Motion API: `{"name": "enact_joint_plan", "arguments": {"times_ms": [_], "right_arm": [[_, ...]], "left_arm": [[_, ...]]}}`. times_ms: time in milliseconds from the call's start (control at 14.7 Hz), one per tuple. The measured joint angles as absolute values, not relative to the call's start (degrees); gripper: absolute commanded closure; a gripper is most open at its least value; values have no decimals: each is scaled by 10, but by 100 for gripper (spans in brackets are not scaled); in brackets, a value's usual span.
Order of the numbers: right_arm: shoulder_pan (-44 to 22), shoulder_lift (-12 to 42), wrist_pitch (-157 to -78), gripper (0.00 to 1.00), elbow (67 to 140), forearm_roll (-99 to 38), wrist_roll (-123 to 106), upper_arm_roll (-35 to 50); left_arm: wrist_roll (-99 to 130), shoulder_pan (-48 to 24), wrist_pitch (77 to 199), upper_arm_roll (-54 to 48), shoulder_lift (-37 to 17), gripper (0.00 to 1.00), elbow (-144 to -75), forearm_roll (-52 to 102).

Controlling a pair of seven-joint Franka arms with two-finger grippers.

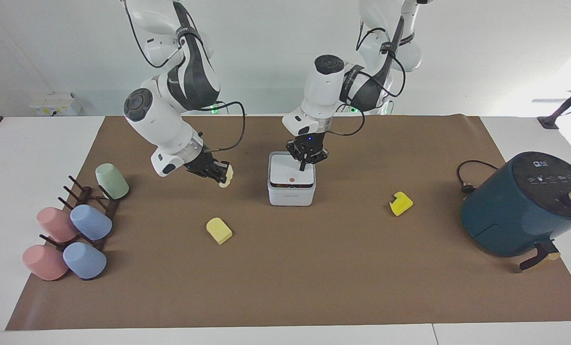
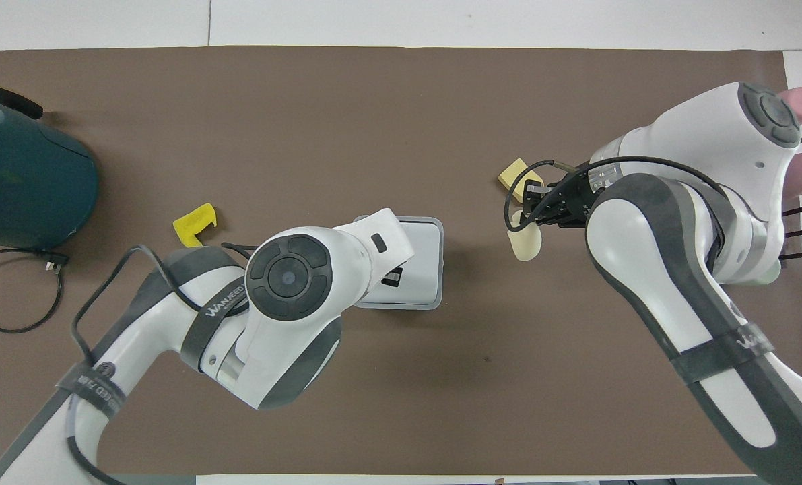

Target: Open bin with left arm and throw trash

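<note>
The white bin (image 1: 291,187) stands mid-mat with its lid flat and the round button (image 1: 291,180) showing. It is partly under the left arm in the overhead view (image 2: 424,263). My left gripper (image 1: 304,165) is shut and empty, just above the middle of the lid. My right gripper (image 1: 222,171) is shut on the cream lumpy piece (image 1: 227,176) and holds it above the mat beside the bin (image 2: 527,242). The pale yellow block (image 1: 219,230) lies farther out. The bright yellow chunk (image 1: 401,203) lies toward the left arm's end.
A dark teal air fryer (image 1: 520,203) with its cable (image 1: 472,172) stands at the left arm's end. A dark rack (image 1: 91,211) with pastel cups (image 1: 91,222) stands at the right arm's end.
</note>
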State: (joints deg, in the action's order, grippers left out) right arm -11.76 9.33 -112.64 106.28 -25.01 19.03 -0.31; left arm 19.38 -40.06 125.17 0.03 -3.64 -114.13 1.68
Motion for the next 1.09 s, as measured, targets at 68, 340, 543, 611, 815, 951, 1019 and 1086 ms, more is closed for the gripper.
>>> {"name": "enact_joint_plan", "arguments": {"times_ms": [68, 340, 543, 611, 815, 951, 1019, 1086], "right_arm": [[-118, 94, -1127, 100, 1063, -270, 206, -3], [-118, 97, -1133, 100, 1063, -317, 272, -3], [-133, 98, -1184, 100, 1064, -376, 339, 0], [-152, 99, -1216, 100, 1064, -382, 367, 1], [-231, 106, -1320, 100, 1074, -383, 453, 3], [-267, 107, -1364, 94, 1093, -383, 471, 4], [-275, 107, -1377, 13, 1103, -383, 472, 4], [-280, 107, -1384, 0, 1110, -383, 472, 4]], "left_arm": [[195, -392, 1215, 2, -19, 100, -1143, 17], [193, -319, 1102, 7, 47, 44, -1145, 17], [190, -262, 1065, 11, 78, 0, -1149, 17], [190, -244, 1059, 12, 84, 0, -1150, 16], [151, -188, 1057, 14, 92, 0, -1149, 16], [89, -145, 1057, 16, 95, 0, -1145, 16], [62, -124, 1057, 16, 96, 0, -1140, 16], [39, -107, 1056, 17, 96, 0, -1132, 16]]}}
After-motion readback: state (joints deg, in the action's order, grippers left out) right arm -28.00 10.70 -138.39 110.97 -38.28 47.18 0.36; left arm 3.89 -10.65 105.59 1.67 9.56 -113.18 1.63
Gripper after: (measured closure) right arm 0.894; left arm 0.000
